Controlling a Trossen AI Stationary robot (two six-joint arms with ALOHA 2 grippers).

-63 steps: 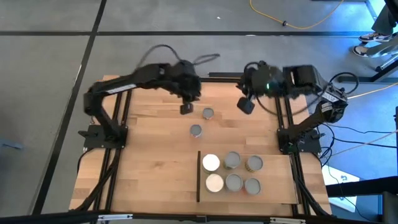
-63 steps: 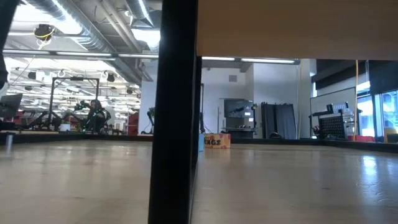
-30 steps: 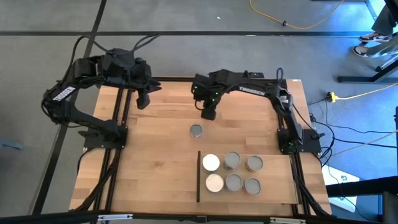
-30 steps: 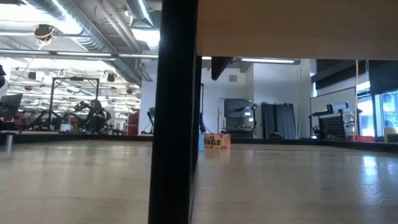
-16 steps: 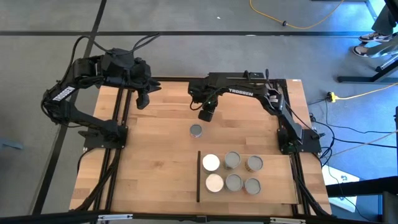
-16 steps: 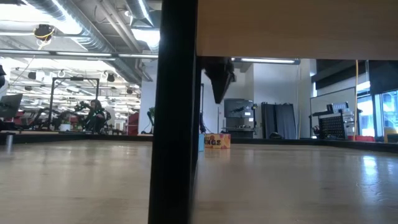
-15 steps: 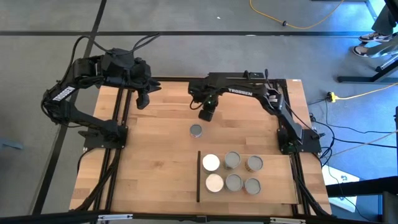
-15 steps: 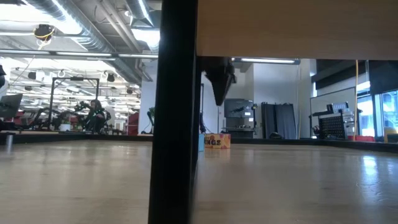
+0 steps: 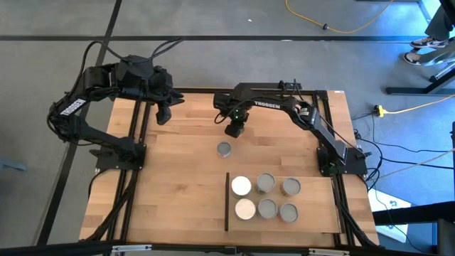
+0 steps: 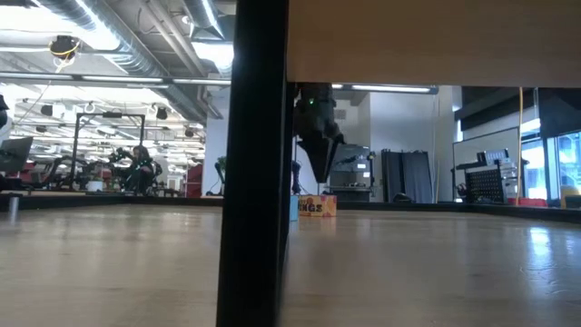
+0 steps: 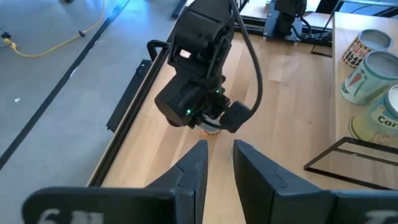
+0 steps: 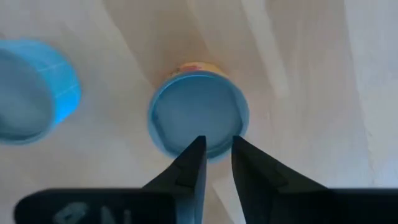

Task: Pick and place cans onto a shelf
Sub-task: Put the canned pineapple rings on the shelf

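Observation:
A silver-topped can point(image 12: 199, 115) with a yellow-orange side stands on the tabletop at the far middle. My right gripper point(image 12: 216, 142) hangs straight above it, fingers pointing down and part open, clear of its top. In the high view the right gripper point(image 9: 233, 130) hides this can. A second can point(image 9: 225, 149) stands just nearer. The shelf point(image 9: 320, 206) at the near right carries several cans, two of them white-topped point(image 9: 242, 186). My left gripper point(image 9: 163, 116) waits part open and empty at the far left.
The shelf's dark strip point(image 9: 227, 201) runs along its left edge. In the low view a black post point(image 10: 254, 163) and the board's underside point(image 10: 427, 41) block much of the sight. Bare tabletop point(image 9: 178, 185) lies to the left.
My right gripper has come down toward the far can and shifted a little toward the table's left edge. It now hangs low over the can. Its fingers have opened a little. The cans have not moved.

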